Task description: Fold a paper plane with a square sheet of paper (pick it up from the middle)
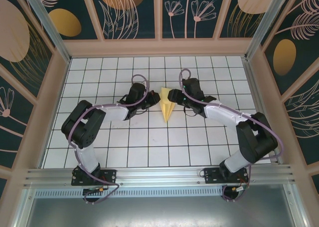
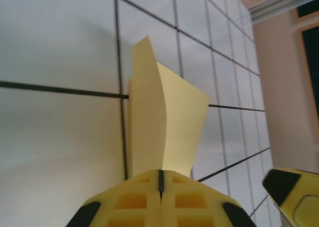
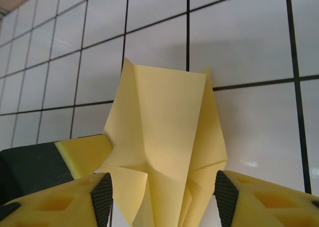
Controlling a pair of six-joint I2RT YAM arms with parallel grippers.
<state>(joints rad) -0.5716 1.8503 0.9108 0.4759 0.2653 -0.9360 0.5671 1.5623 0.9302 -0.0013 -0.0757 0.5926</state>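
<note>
Left pincer grips the paper plane; right pincer straddles it, jaws apart, over the tiled table.

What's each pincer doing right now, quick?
The left pincer is closed, holding the paper plane.
The right pincer is open, straddling the paper plane without gripping it.

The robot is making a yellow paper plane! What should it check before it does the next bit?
1. Left hand holding the paper plane: ok, it is shut tight on the paper's edge.
2. Right hand ready to grab: ok, it is open with a finger on each side of the plane.
3. The two hands not bumping: cannot tell, they are very close together.
4. Plane pressed flat: not ok, its sides stand up and curve.
</note>
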